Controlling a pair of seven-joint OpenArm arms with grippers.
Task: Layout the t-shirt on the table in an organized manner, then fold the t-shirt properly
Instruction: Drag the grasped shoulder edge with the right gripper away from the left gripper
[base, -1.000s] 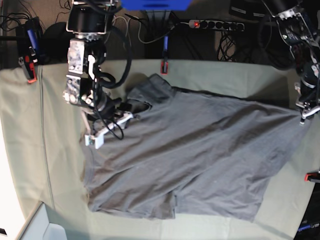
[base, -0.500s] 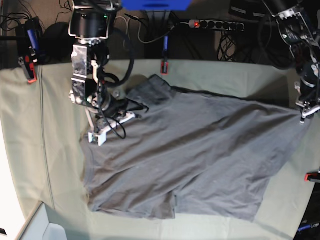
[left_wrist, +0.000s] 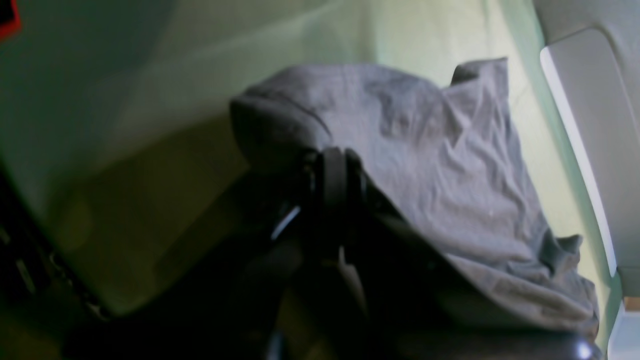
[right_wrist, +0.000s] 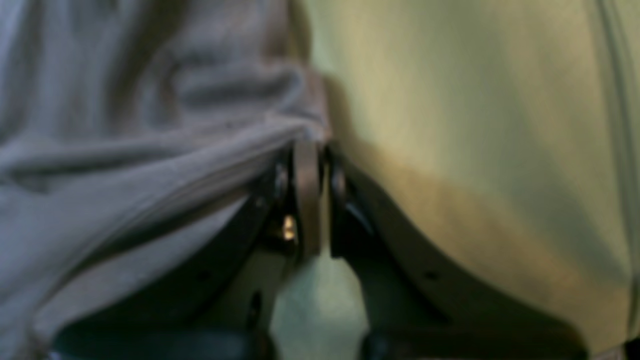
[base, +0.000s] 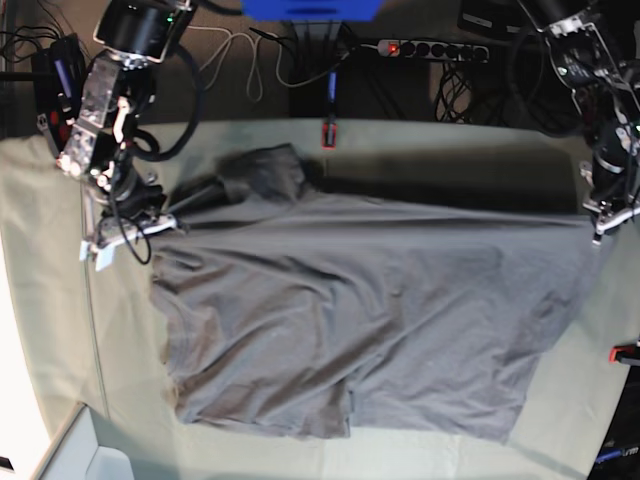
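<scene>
The dark grey t-shirt (base: 370, 320) lies spread across the table (base: 450, 155), pulled taut along its far edge between both grippers. My right gripper (base: 172, 218), at the left of the base view, is shut on the shirt's far-left edge; the right wrist view shows its fingers (right_wrist: 307, 190) pinching a fold of the shirt (right_wrist: 125, 150) above the table's green cloth (right_wrist: 475, 125). My left gripper (base: 600, 228), at the right, is shut on the shirt's far-right corner. In the left wrist view the shirt (left_wrist: 440, 165) hangs from that gripper's fingertips. A bunched sleeve (base: 265, 170) sits at the far left.
Red clamps (base: 327, 133) (base: 60, 135) (base: 625, 352) grip the table edges. A power strip (base: 430, 48) and cables lie behind the table. A white box (base: 90, 455) stands at the near left corner. Bare cloth shows left of the shirt (base: 50, 280).
My right gripper has moved left and toward the far edge and closed on the shirt's edge, pulling the far edge straight and dragging the bunched sleeve left. My left gripper has shifted only slightly.
</scene>
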